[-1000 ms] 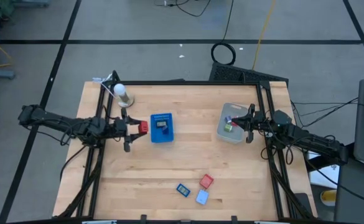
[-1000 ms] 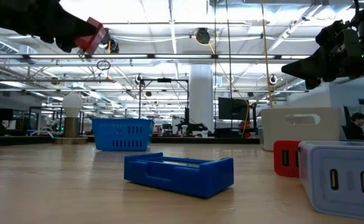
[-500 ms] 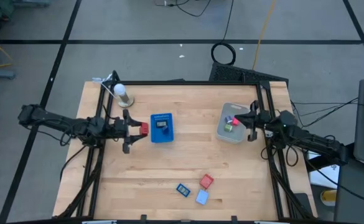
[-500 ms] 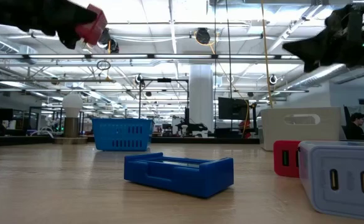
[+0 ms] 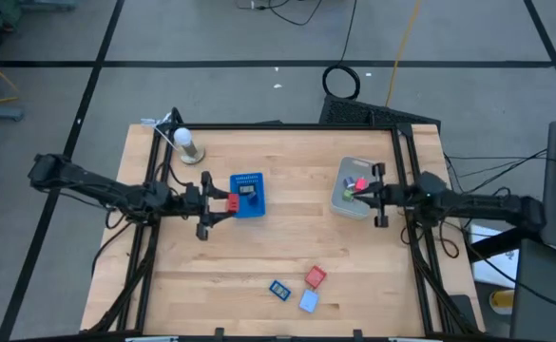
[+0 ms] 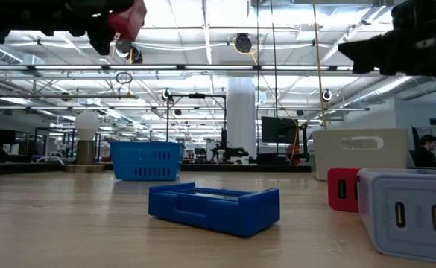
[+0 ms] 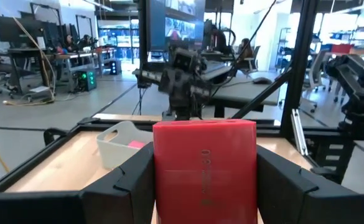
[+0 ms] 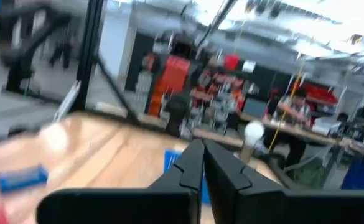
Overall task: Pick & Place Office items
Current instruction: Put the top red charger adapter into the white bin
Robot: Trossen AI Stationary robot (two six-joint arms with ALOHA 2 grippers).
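Note:
My left gripper (image 5: 222, 203) is shut on a red office item (image 5: 232, 201), high above the table beside the blue tray's (image 5: 247, 196) left edge. In the low view that red item (image 6: 128, 18) shows at the top left. My right gripper (image 5: 367, 195) is shut and holds nothing, in the air over the translucent grey bin (image 5: 338, 197), which holds a pink piece (image 5: 359, 183) and a green piece (image 5: 349, 193). A red item (image 5: 315, 276), a blue item (image 5: 279, 289) and a light blue item (image 5: 308, 301) lie flat on the table near its front edge. My left gripper pinches the red item by its two opposite side faces (image 7: 163, 174) between the two fingers (image 7: 122, 180). The fingers lie level and come from the table's left. The item stands upright in the hold, lifted clear of the table and the tray.
A white bulb on a stand (image 5: 186, 142) is at the back left corner. Black frame posts (image 5: 154, 171) run along both side edges. Bare wood lies between the tray and the bin and in the table's middle.
My left gripper has carried the red item toward the table's right, up to the blue tray's edge, still shut on it. My right gripper has risen and rolled above the grey bin, staying shut.

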